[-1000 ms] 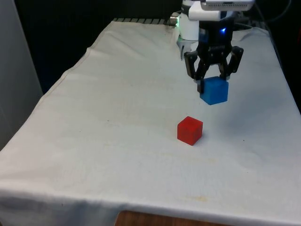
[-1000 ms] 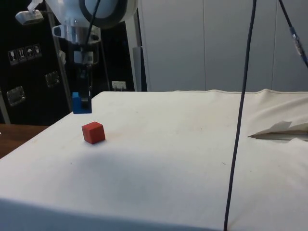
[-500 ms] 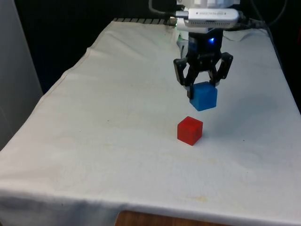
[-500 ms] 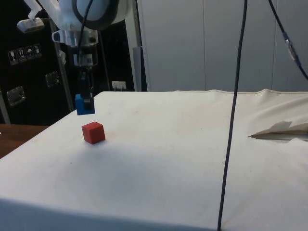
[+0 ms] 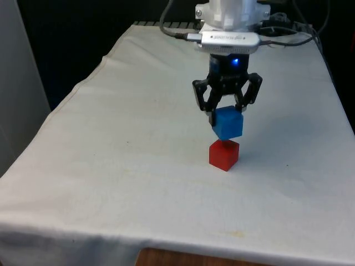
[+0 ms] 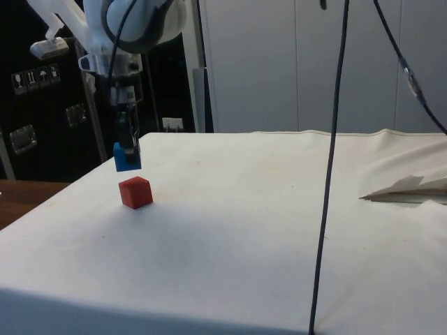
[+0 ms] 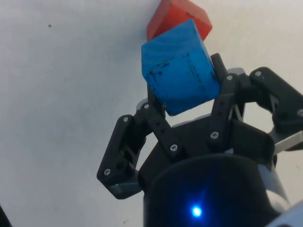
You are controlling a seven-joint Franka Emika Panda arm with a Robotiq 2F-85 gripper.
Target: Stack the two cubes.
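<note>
My gripper is shut on a blue cube and holds it in the air, slightly tilted. A red cube rests on the white cloth just below it, with a small gap between the two. In the side view the blue cube hangs a little above and just to the left of the red cube, gripper above. In the wrist view the blue cube sits between the fingers and covers most of the red cube beyond it.
The white cloth spreads wide around the cubes. A dark cable hangs down through the side view, and a fold of cloth lies at that view's right.
The gripper has carried the blue cube toward the front view's left, from beside the red cube to just over it, and slightly lower.
</note>
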